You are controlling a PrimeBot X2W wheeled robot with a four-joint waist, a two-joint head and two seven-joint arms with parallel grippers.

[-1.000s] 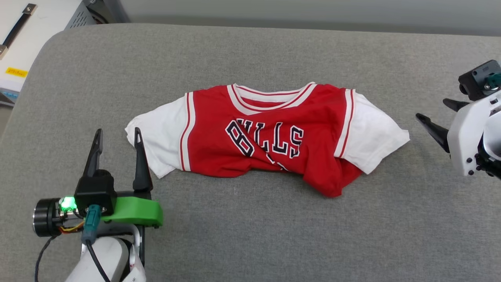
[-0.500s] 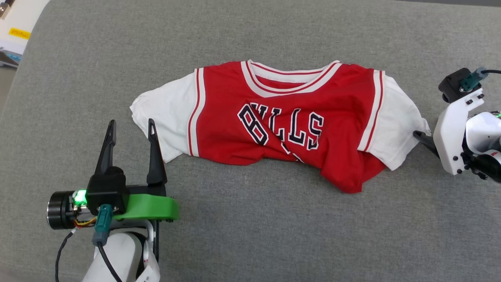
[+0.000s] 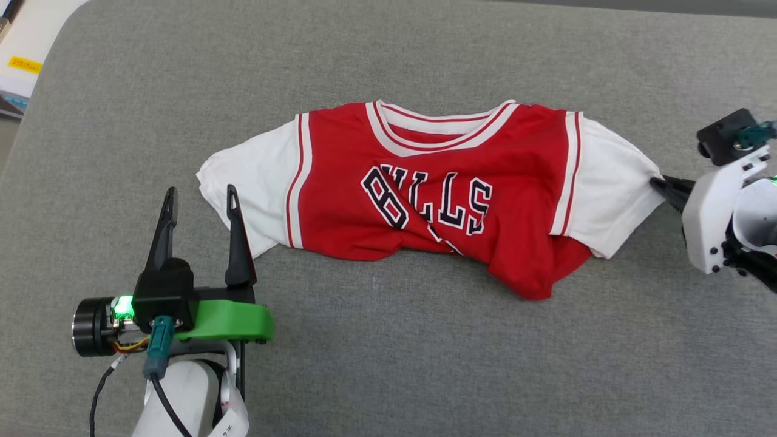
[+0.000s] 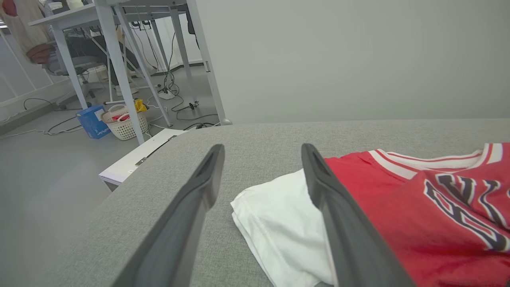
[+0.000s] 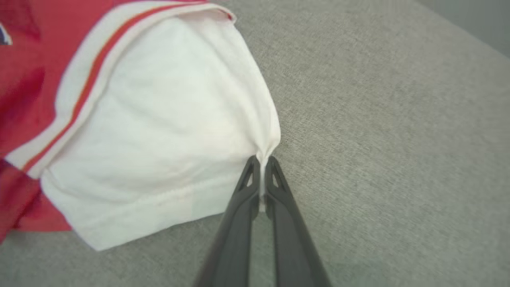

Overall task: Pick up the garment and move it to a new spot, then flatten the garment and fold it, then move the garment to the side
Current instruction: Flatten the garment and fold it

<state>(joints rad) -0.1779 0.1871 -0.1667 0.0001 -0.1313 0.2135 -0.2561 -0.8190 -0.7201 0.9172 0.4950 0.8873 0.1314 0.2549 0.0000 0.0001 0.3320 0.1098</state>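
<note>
Count: one garment (image 3: 437, 200), two white sleeves, one grey pad (image 3: 388, 376), two grippers with two dark fingers apiece. Lies front up on the pad, collar away from the robot, lower hem bunched and rucked under the black lettering.

Left gripper (image 3: 201, 190): released, jaws spread wide, parked at the garment's sleeve on the robot's left, inner finger above that sleeve's near corner, outer finger off the cloth just beside it. Not touching.

Right gripper (image 5: 261, 160): clenched on the garment's other sleeve, pinching the outer hem corner between both tips, cloth drawn to a small peak at the pinch.

Against a second ago: right gripper then spread and well apart from that sleeve, half a second ago at its edge, now closed on it. Sleeve edge then rounded, now pulled to a point toward the gripper. Left gripper placed as before above its sleeve, open as before.

Beyond the garment's left side, off the pad: one pale basket (image 4: 124, 125), one blue box (image 4: 92, 124), white table legs (image 4: 115, 71).
</note>
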